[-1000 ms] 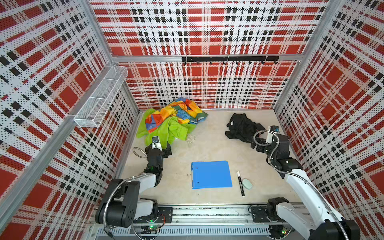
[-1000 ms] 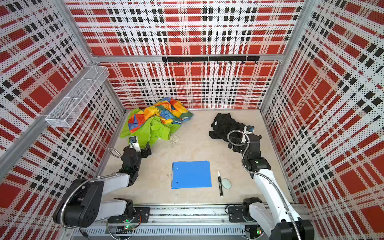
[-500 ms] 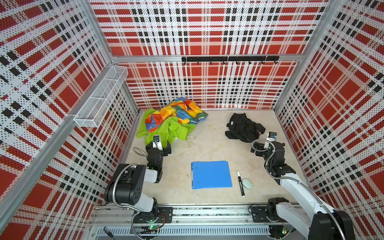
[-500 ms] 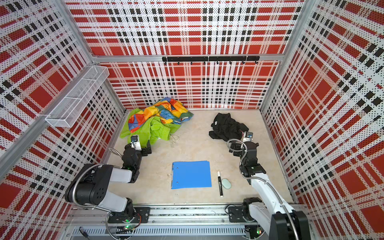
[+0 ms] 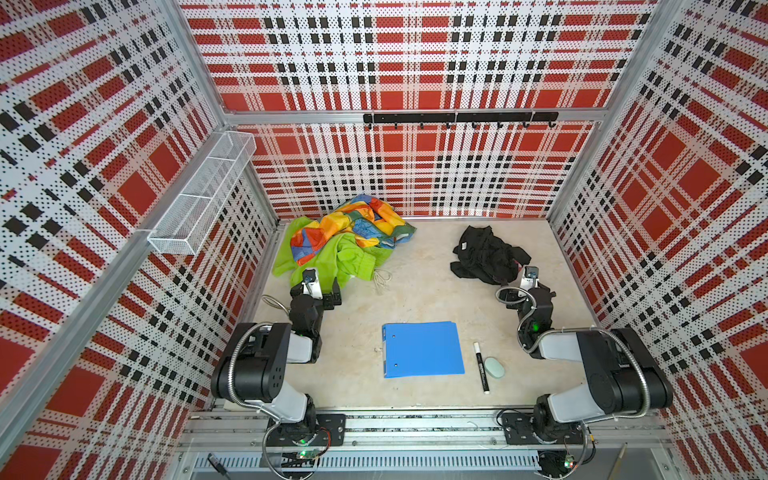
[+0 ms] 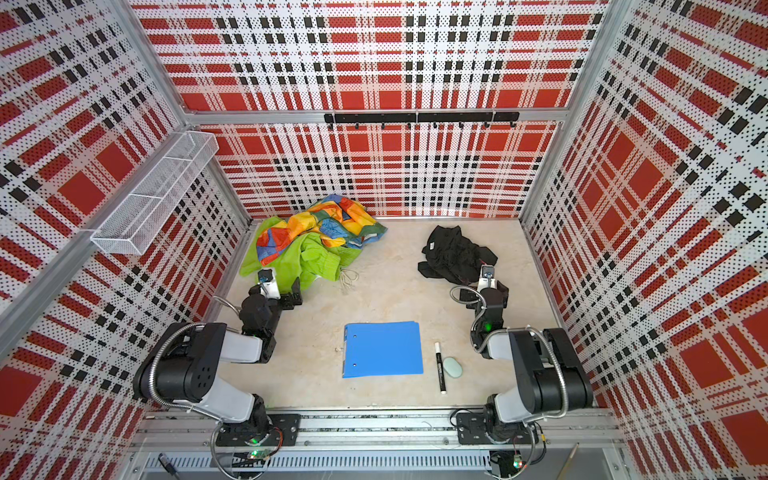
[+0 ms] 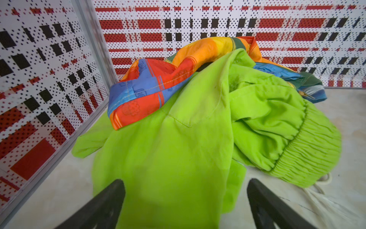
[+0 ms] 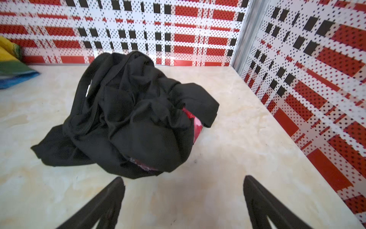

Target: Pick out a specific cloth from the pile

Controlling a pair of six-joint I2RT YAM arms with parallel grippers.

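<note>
The black cloth (image 5: 484, 255) (image 6: 453, 253) lies crumpled on its own at the back right of the table, a red and pink patch showing in the right wrist view (image 8: 134, 119). The pile (image 5: 349, 241) (image 6: 316, 241) sits at the back left: a rainbow patchwork cloth (image 7: 150, 85) draped over a lime-green garment (image 7: 178, 148). My left gripper (image 5: 316, 286) (image 7: 183, 184) is open, its fingers on either side of the green garment's near edge. My right gripper (image 5: 525, 286) (image 8: 184, 182) is open over bare table just in front of the black cloth, holding nothing.
A blue folder (image 5: 423, 349) lies front centre, with a marker (image 5: 481, 368) and a pale green oval (image 5: 494, 368) to its right. A white drawstring (image 5: 382, 276) trails from the pile. A wire basket (image 5: 203, 195) hangs on the left wall, a hook rail (image 5: 459, 118) on the back wall.
Both arms still reach out over the table. The left gripper stays by the pile; the right gripper has shifted slightly, to the front and right of the black cloth. Both stay open.
</note>
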